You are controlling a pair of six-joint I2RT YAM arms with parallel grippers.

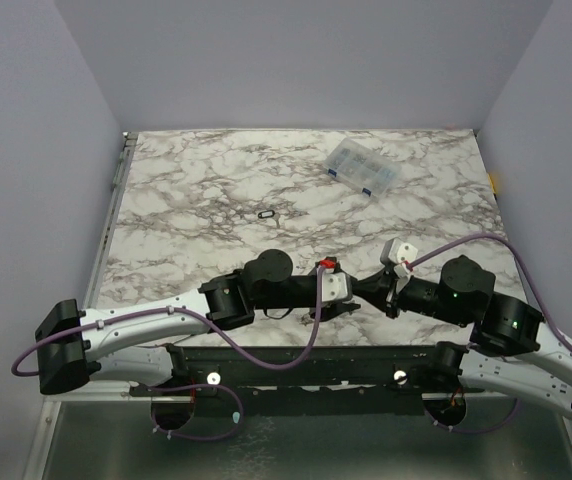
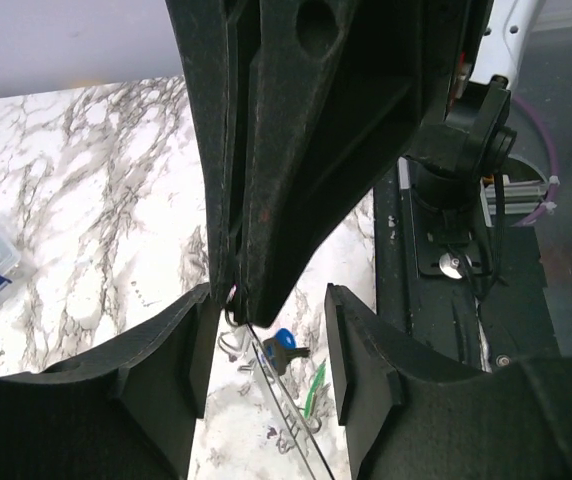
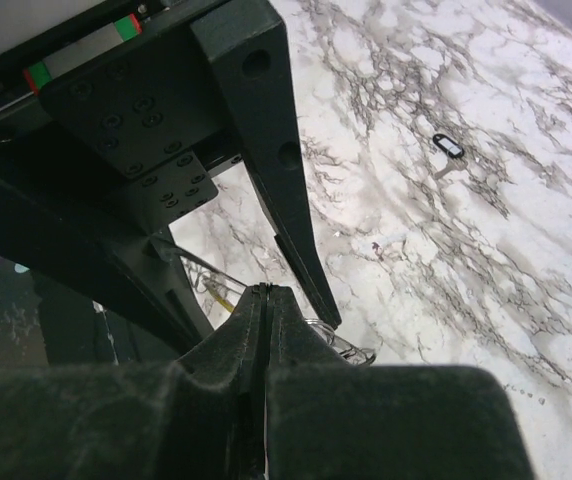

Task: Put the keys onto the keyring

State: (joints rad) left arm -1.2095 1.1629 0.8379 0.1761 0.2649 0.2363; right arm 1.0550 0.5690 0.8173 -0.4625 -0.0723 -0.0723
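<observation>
Beneath everything, a white marble-patterned surface (image 1: 186,200). High over its near edge, black left arm (image 1: 166,320) and right arm (image 1: 506,330) stretched toward each other, tips meeting. Far back on the right, a clear plastic compartment box (image 1: 363,167), blue label too small to read. Left hand (image 2: 266,340) released, fingers apart around the tip of the right hand (image 3: 264,295), itself clenched on the thin grey metal hoop (image 2: 291,420). Just beside that hoop, within the left hand's gap, a blue-headed key (image 2: 284,340) and a green-headed key (image 2: 315,385). Well beyond both hands, a black-rimmed oval tag (image 1: 266,214) flat on the surface

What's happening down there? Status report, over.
Status: left tool open; right tool shut on keyring, blue key beside it; oval tag apart on table.
</observation>
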